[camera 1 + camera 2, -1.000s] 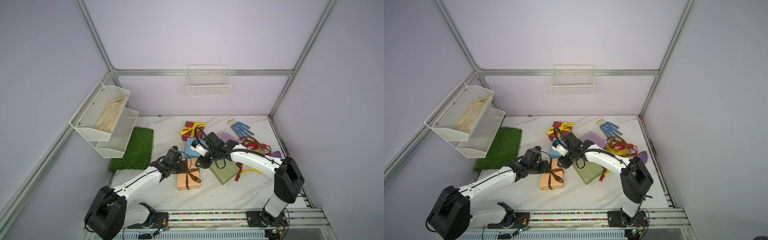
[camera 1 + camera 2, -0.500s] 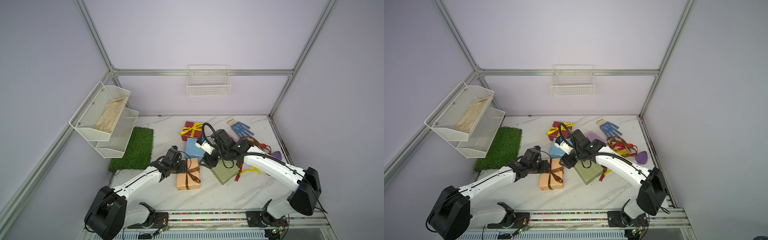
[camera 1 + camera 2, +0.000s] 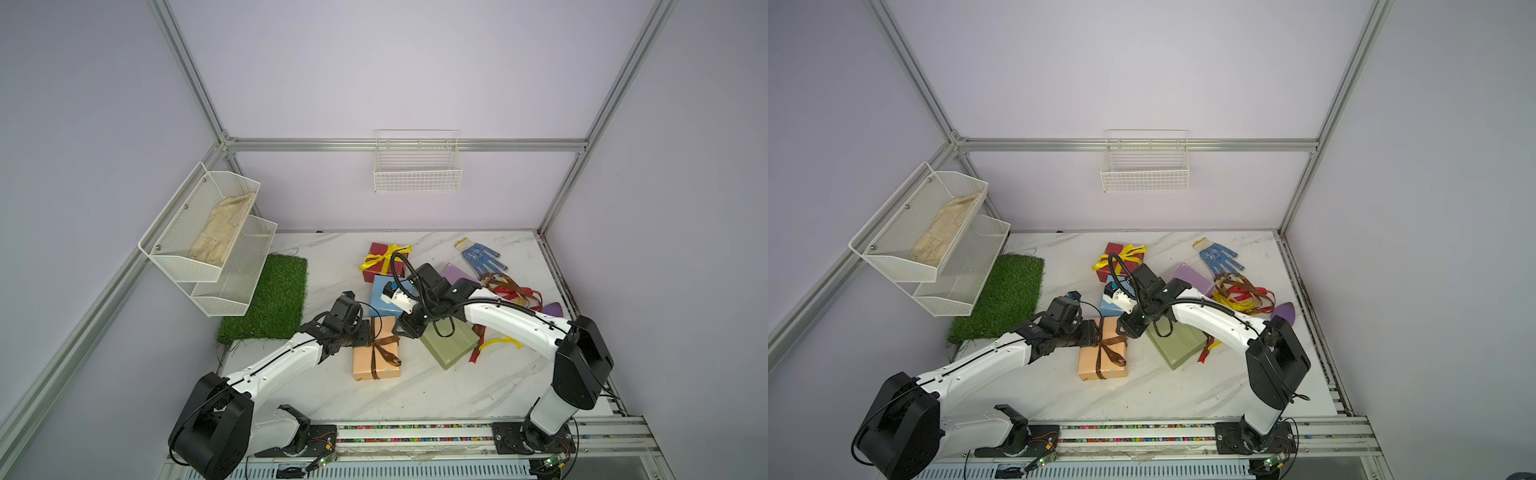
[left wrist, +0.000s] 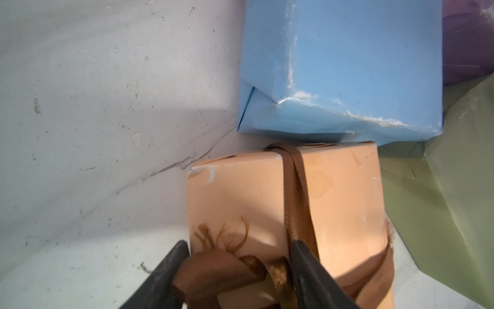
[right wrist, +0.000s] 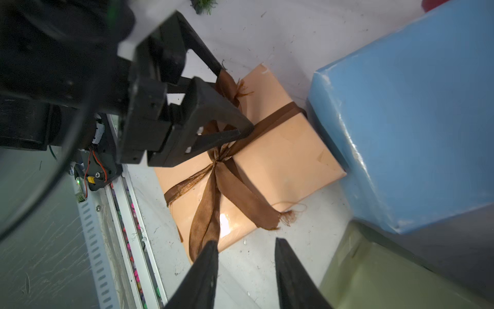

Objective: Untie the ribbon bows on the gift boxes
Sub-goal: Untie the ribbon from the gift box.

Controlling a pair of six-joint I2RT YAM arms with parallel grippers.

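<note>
Peach box (image 3: 366, 363): lies flat on the marble table (image 3: 419, 395); every place below is given from it.
Brown ribbon (image 5: 227, 184): crossed over the peach box, knotted on its top face, knot not undone; two frayed tails lie across the paper.
Left gripper (image 4: 239, 248): over the peach box edge on the left arm's side. Fingers (image 5: 240, 128) part-way apart, with a bow loop bunched between them and touching both. Cannot tell whether the loop is squeezed.
Right gripper (image 5: 244, 242): just off the peach box corner on the olive side, well above the table. Jaws apart with only bare table between them; both fingertips are clear above the long ribbon tail.
Light blue box (image 4: 347, 67): touching the peach box's far end.
Olive green box (image 3: 451, 347): just beside the peach box, on the right arm's side.
Dark red box (image 3: 375, 254): beyond the light blue box, carrying a tied yellow ribbon (image 3: 385, 254).
Lilac box (image 3: 455, 274): farther back past the olive green box, partly hidden by the right arm.
Loose ribbons (image 3: 512, 291): a brown, red and yellow heap well apart from the peach box, beside the lilac box.
</note>
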